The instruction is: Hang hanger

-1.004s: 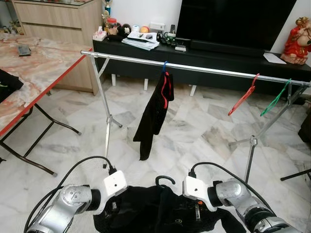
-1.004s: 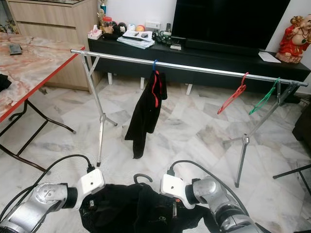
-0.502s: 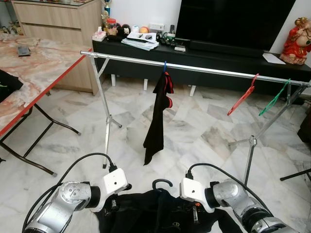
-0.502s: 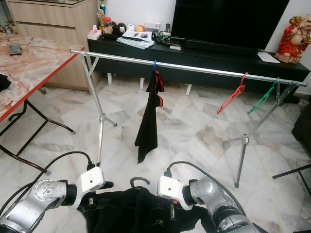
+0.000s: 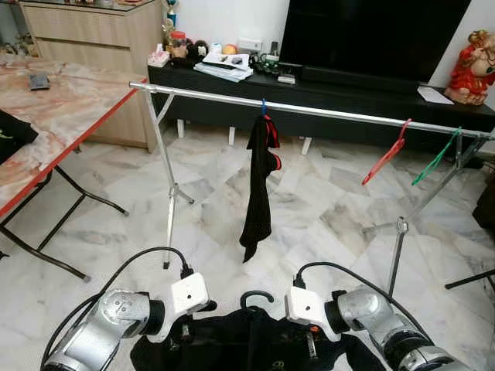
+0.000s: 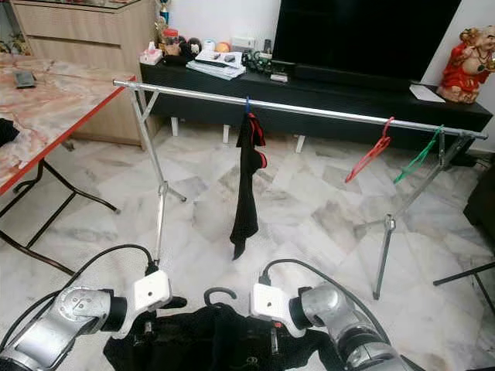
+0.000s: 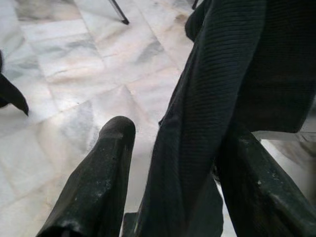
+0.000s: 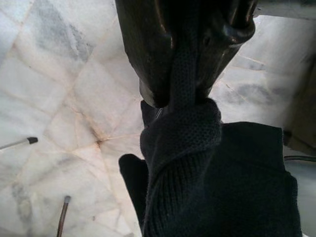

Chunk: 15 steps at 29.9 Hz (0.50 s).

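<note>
Low at six o'clock, the right gripper (image 8: 185, 74) holds a black knit garment (image 5: 247, 348) on a black hanger (image 5: 256, 297), its fingers clamped on the fabric, the left gripper's open around it. Ahead at twelve o'clock a silver clothes rail (image 5: 332, 113) carries a hung black garment (image 5: 259, 185), a red hanger (image 5: 387, 151) and a green hanger (image 5: 435, 157).

Ribbed matt black knit garment (image 8: 217, 173) — shiny metal rail (image 5: 309, 108), glossy veined marble floor (image 5: 325, 209)
</note>
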### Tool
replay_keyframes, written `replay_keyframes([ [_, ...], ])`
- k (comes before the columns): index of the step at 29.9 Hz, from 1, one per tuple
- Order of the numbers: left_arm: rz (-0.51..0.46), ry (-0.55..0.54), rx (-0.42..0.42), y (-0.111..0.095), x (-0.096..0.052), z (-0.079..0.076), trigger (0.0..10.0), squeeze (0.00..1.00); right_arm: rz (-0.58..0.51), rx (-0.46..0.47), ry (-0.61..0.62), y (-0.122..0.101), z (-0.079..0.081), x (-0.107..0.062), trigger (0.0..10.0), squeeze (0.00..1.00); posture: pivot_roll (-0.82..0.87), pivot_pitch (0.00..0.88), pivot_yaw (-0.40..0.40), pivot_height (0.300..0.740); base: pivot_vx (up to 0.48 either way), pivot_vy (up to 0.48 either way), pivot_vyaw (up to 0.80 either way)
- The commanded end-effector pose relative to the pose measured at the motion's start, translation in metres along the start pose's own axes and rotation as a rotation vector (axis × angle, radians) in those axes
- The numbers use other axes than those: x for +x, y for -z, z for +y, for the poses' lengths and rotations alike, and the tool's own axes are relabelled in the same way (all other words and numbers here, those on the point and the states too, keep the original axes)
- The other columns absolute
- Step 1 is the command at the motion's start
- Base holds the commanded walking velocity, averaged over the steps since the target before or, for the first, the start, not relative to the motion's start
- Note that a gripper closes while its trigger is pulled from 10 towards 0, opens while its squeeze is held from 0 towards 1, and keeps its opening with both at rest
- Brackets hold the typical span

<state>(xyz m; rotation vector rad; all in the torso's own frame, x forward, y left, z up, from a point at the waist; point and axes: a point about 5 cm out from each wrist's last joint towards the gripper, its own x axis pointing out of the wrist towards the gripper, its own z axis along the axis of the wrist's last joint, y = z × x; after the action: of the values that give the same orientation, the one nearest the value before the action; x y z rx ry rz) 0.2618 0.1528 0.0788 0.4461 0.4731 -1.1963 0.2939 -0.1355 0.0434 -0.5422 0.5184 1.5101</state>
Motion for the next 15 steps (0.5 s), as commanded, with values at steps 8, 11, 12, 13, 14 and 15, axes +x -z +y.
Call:
replay_keyframes([
  [8,-0.010,0.077,-0.026,-0.0013,0.0099,-0.0063,10.0,0.00,-0.056,-0.053,0.022,-0.0137,-0.0097,-0.0079,0.0,0.00,0.14,0.001,-0.130,0.740,0.000,0.000,0.00],
  [11,-0.015,0.085,-0.036,-0.0014,0.0109,-0.0072,10.0,0.00,-0.057,-0.056,0.032,-0.0146,-0.0109,-0.0086,0.0,0.00,0.14,0.003,-0.132,0.740,0.000,0.000,0.00],
  [12,-0.017,0.087,-0.037,-0.0015,0.0110,-0.0073,10.0,0.00,-0.057,-0.058,0.035,-0.0150,-0.0113,-0.0087,0.0,0.00,0.14,0.003,-0.132,0.740,0.000,0.000,0.00],
  [13,-0.018,0.088,-0.039,-0.0015,0.0111,-0.0074,10.0,0.00,-0.057,-0.058,0.036,-0.0151,-0.0115,-0.0088,0.0,0.00,0.14,0.003,-0.132,0.740,0.000,0.000,0.00],
  [14,-0.022,0.091,-0.041,-0.0016,0.0114,-0.0076,10.0,0.00,-0.058,-0.059,0.037,-0.0153,-0.0116,-0.0088,0.0,0.00,0.14,0.003,-0.132,0.740,0.000,0.000,0.00],
  [15,-0.026,0.095,-0.047,-0.0016,0.0118,-0.0079,8.2,0.00,-0.059,-0.060,0.043,-0.0158,-0.0121,-0.0086,0.0,0.00,0.14,0.003,-0.132,0.740,0.000,0.000,0.00],
])
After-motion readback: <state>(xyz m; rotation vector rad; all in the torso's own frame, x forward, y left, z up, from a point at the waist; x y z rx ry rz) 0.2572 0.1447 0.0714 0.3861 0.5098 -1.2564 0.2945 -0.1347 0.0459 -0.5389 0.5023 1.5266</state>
